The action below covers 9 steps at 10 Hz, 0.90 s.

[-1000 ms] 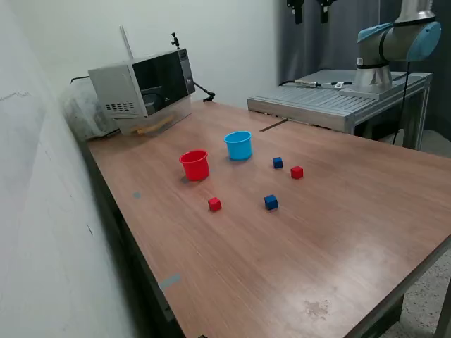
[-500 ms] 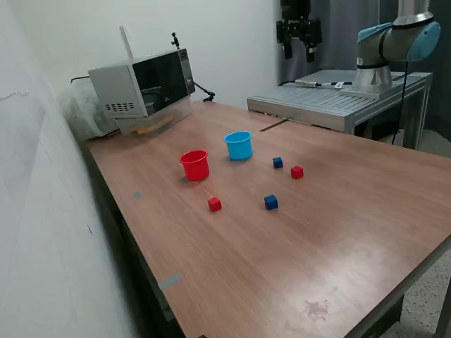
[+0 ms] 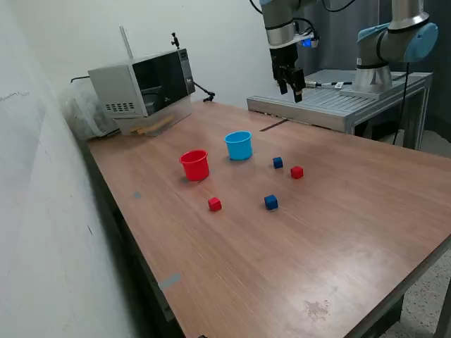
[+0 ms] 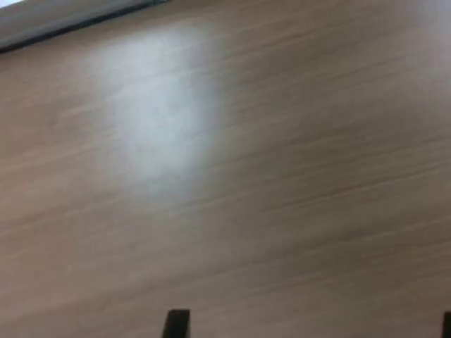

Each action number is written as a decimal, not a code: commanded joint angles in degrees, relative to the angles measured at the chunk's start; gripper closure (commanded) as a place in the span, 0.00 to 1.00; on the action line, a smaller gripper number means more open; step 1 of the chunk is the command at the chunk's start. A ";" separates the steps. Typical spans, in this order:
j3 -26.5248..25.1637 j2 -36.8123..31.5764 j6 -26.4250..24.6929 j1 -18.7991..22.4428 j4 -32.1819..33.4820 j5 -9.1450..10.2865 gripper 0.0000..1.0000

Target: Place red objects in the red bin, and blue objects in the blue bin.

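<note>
- The gripper (image 3: 291, 83) hangs high over the far side of the table (image 3: 366, 211), its fingers pointing down, spread apart and empty; in the wrist view the two fingertips sit at opposite sides of the frame with only bare, blurred wood between them.
- Every task item lies below it and nearer the camera, so I judge the coming move to be a descent toward the near side.
- Closest beneath is the blue cup (image 3: 239, 145), upright and empty as far as shows; the red cup (image 3: 194, 165) stands just beside it, toward the exterior view's left.
- One blue cube (image 3: 277, 163) and one red cube (image 3: 297, 172) sit near each other, on the exterior view's right of the blue cup; these are the nearest cubes to the gripper.
- The second blue cube (image 3: 271, 203) and second red cube (image 3: 214, 204) lie farther forward, apart from each other.
- All four cubes rest on the table, none in a cup, so sorting has not begun.
- Cubes have no long axis; any grip across flat faces should serve.
</note>
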<state>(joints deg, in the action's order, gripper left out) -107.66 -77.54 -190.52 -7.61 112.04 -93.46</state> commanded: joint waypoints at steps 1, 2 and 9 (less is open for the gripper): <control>-1.50 0.99 -2.74 -0.57 4.14 2.13 0.00; -1.50 0.99 -5.10 -0.48 4.42 2.75 0.00; -1.50 6.34 -10.49 1.45 11.87 12.77 0.00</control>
<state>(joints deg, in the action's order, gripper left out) -109.17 -72.93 -200.87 -6.27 121.16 -81.26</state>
